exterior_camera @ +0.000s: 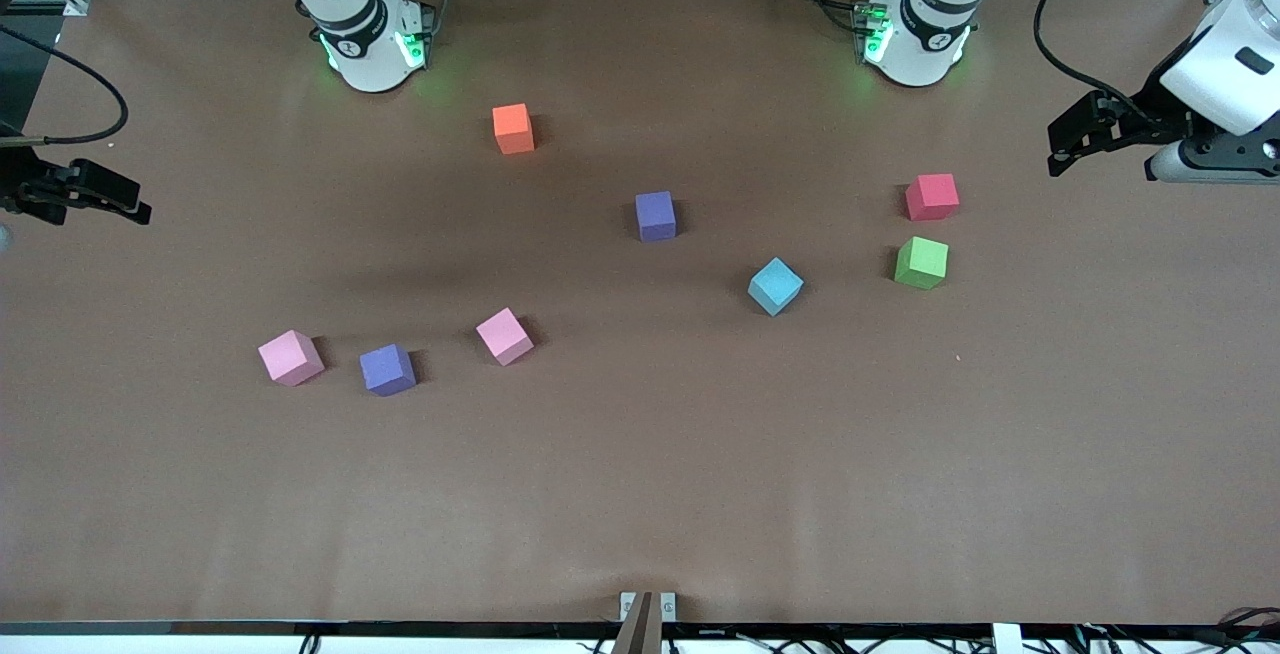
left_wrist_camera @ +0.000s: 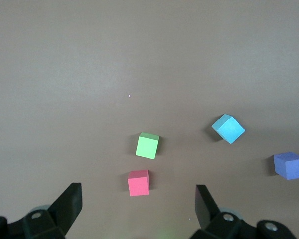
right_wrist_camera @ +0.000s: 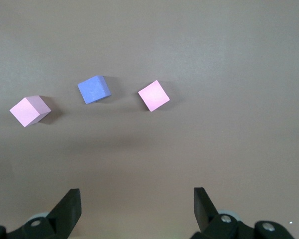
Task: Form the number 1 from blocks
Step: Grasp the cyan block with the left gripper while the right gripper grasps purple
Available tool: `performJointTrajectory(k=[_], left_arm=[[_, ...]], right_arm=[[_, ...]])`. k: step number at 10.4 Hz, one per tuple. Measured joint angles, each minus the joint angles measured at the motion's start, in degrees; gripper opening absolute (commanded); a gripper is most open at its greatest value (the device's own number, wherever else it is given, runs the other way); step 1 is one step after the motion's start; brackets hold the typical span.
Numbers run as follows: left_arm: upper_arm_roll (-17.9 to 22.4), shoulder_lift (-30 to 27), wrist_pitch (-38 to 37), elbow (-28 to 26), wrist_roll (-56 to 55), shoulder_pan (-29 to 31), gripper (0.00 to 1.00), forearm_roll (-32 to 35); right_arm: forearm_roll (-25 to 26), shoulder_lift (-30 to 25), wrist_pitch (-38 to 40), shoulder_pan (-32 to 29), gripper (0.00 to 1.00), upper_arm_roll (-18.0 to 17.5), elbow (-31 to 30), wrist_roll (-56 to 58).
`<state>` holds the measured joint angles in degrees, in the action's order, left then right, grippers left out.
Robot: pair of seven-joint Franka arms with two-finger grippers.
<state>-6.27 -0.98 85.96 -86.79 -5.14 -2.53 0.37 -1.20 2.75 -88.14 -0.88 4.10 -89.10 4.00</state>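
Eight blocks lie scattered on the brown table. An orange block (exterior_camera: 514, 128) sits nearest the bases, and a purple one (exterior_camera: 655, 216) lies mid-table. Toward the left arm's end are the red (exterior_camera: 931, 196), green (exterior_camera: 921, 262) and light blue (exterior_camera: 775, 285) blocks. Toward the right arm's end lie a pink block (exterior_camera: 504, 336), a second purple (exterior_camera: 387, 369) and another pink (exterior_camera: 290, 357). My left gripper (exterior_camera: 1058, 156) (left_wrist_camera: 138, 201) hangs open and empty over its end of the table, above the red block (left_wrist_camera: 138, 182). My right gripper (exterior_camera: 135, 204) (right_wrist_camera: 136, 199) hangs open and empty over its own end.
The brown table cover (exterior_camera: 640, 494) runs bare toward the front camera. Both arm bases (exterior_camera: 370, 44) (exterior_camera: 915, 34) stand along the table edge farthest from the camera. A small metal bracket (exterior_camera: 647, 609) sits at the nearest edge.
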Motion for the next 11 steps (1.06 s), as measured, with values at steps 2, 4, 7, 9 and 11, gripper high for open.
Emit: performJointTrajectory(k=[2, 4, 7, 9, 11], left_arm=[[0.0, 0.1, 0.0, 0.0, 0.0, 0.0, 1.0, -0.1], [0.0, 0.4, 0.0, 0.0, 0.0, 0.0, 1.0, -0.1], [0.1, 2.3, -0.6, -0.7, 0.0, 0.1, 1.0, -0.1], [0.2, 3.6, -0.3, -4.3, 0.0, 0.6, 1.0, -0.1], [0.3, 3.7, 4.2, -11.2, 0.0, 0.8, 1.0, -0.1]], right_arm=[[0.0, 0.0, 0.0, 0.0, 1.0, 0.0, 0.0, 0.0], [0.0, 0.0, 0.0, 0.0, 1.0, 0.0, 0.0, 0.0], [0.0, 0.0, 0.0, 0.0, 1.0, 0.0, 0.0, 0.0], [-0.8, 1.2, -0.8, 0.0, 1.0, -0.2, -0.6, 0.0], [-3.4, 5.4, -3.8, 0.5, 1.0, -0.6, -1.3, 0.0]])
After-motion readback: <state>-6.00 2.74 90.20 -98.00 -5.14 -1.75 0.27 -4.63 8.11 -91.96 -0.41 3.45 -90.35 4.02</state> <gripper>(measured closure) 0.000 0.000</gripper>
